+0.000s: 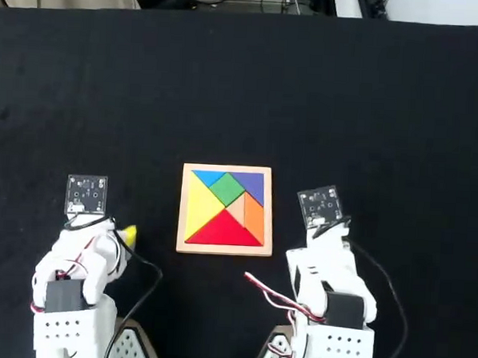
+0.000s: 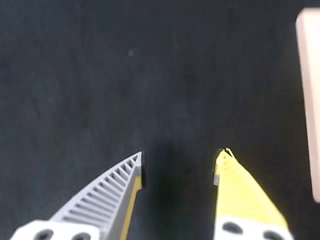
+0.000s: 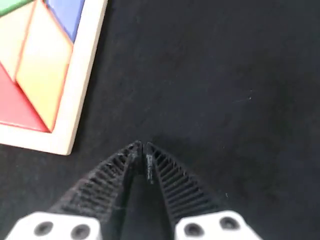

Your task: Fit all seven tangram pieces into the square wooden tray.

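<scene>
The square wooden tray (image 1: pixel 182 210) lies at the table's middle, filled edge to edge with coloured tangram pieces: a yellow triangle (image 1: pixel 200 206), a red triangle (image 1: pixel 223 229), a green square (image 1: pixel 228 188), blue, purple and orange pieces. My left gripper (image 2: pixel 180 167) hovers over bare black cloth left of the tray, open, nothing between its fingers; the tray's edge (image 2: pixel 310 90) shows beside it. My right gripper (image 3: pixel 141 148) sits right of the tray, shut and empty, near the tray's corner (image 3: pixel 67 135). Both arms (image 1: pixel 87 251) (image 1: pixel 327 264) rest near the front edge.
Black cloth covers the whole table, with wide free room behind and beside the tray. Cables (image 1: pixel 269 297) trail from the arm bases at the front edge.
</scene>
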Motion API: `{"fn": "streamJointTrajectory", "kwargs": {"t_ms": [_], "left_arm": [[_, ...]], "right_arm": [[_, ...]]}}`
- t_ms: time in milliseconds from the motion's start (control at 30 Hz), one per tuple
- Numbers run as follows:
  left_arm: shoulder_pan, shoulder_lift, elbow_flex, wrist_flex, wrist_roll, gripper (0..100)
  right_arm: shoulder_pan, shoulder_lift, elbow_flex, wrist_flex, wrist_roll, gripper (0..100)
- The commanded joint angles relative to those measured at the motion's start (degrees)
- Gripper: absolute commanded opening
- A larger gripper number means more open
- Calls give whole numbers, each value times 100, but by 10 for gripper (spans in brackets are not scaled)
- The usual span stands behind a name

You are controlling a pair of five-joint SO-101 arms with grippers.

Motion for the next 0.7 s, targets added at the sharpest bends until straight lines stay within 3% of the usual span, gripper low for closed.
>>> {"fn": "streamJointTrajectory", "kwargs": {"t_ms": [0, 233, 433, 667], "left_arm": [[-75, -62, -40, 316, -18, 238], [-84, -62, 4, 510, 9, 238], [-75, -62, 66, 510, 958, 238], [-75, -62, 92, 484, 703, 238]], "right_arm": [[-88, -356, -13, 132, 35, 12], [-88, -312, -4, 123, 35, 12], [-88, -312, -4, 123, -149, 11], [-44, -321, -4, 123, -897, 11]]}}
